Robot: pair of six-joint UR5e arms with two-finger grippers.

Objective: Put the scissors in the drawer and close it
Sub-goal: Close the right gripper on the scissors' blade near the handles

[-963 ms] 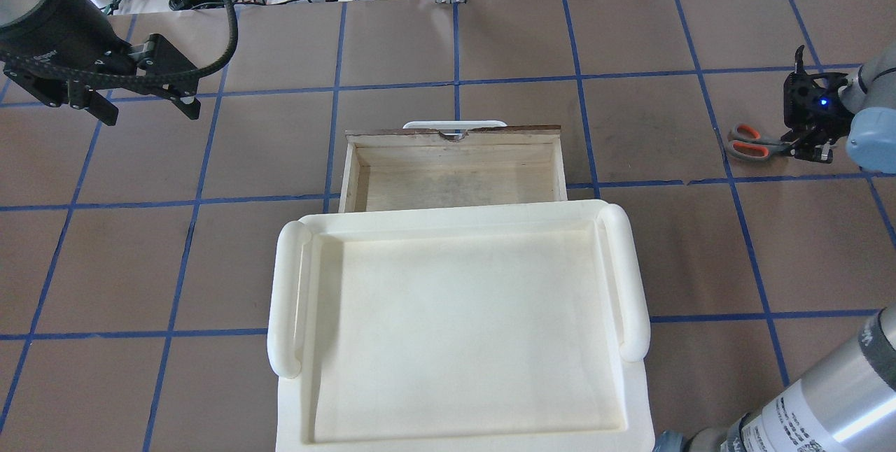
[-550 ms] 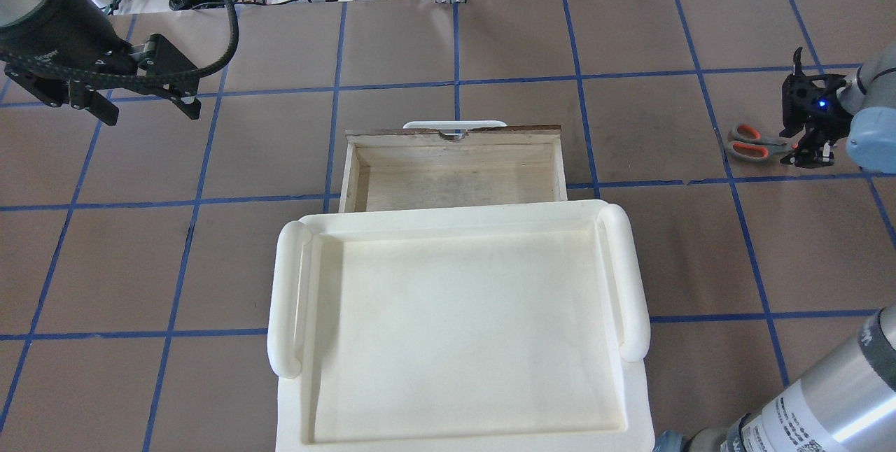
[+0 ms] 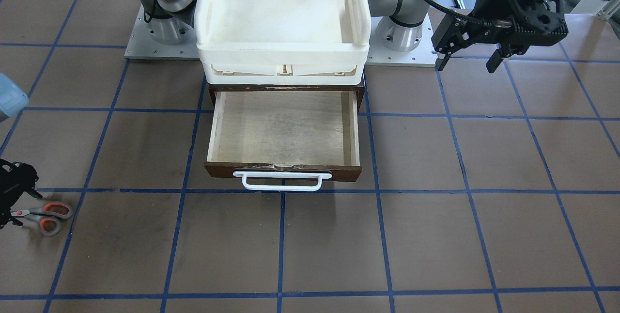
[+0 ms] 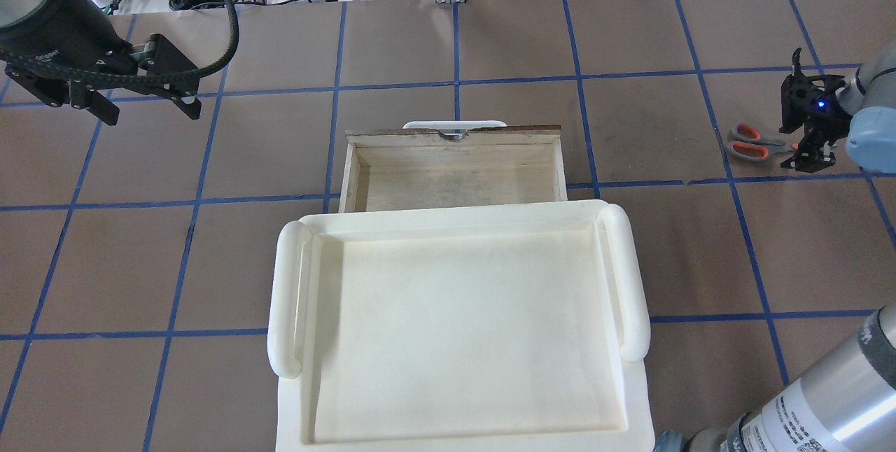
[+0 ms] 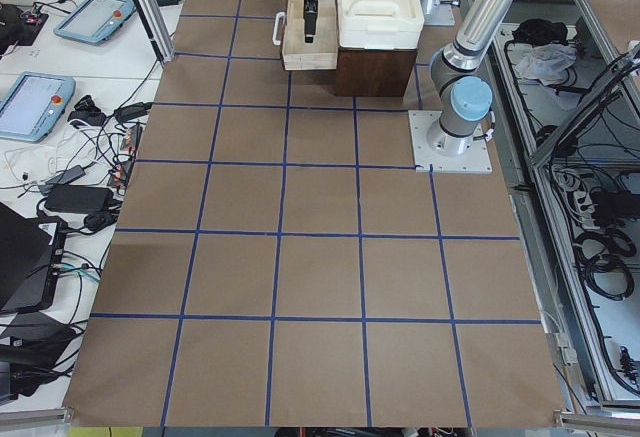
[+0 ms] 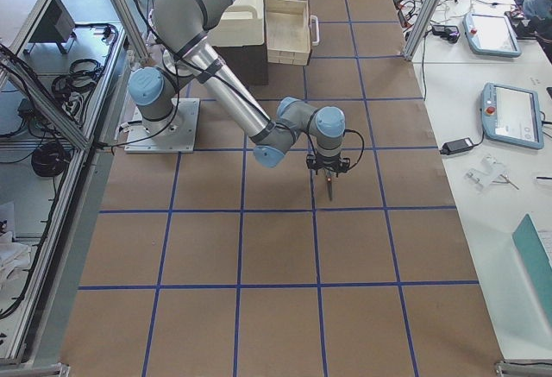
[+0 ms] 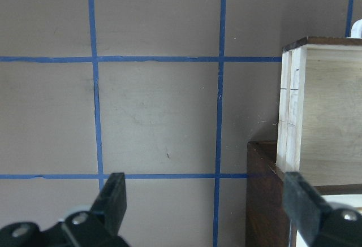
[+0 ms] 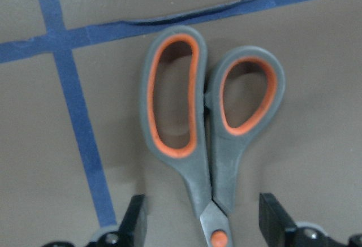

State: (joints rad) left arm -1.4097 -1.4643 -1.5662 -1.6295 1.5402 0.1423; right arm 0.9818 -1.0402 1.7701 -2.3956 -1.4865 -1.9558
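The scissors (image 4: 750, 143) lie flat on the table at the far right, grey handles with orange linings, blades shut. My right gripper (image 4: 805, 151) hangs over their blade end. In the right wrist view the scissors (image 8: 209, 139) point their loops away, and my right gripper (image 8: 201, 219) is open, its fingers (image 8: 136, 221) standing apart on either side of the pivot. The drawer (image 4: 455, 133) is pulled out, its pale interior (image 3: 283, 129) bare. My left gripper (image 4: 148, 110) hovers open and empty at the far left, left of the drawer's side (image 7: 317, 105).
A cream plastic tray (image 4: 633, 277) sits on top of the dark cabinet, over the drawer's rear part. The drawer's white bar handle (image 3: 282, 180) sticks out toward the table's far side. Blue tape lines grid the brown table.
My right gripper has shifted slightly over the scissors' blade end. The scissors, the drawer and my left arm stay about where they were.
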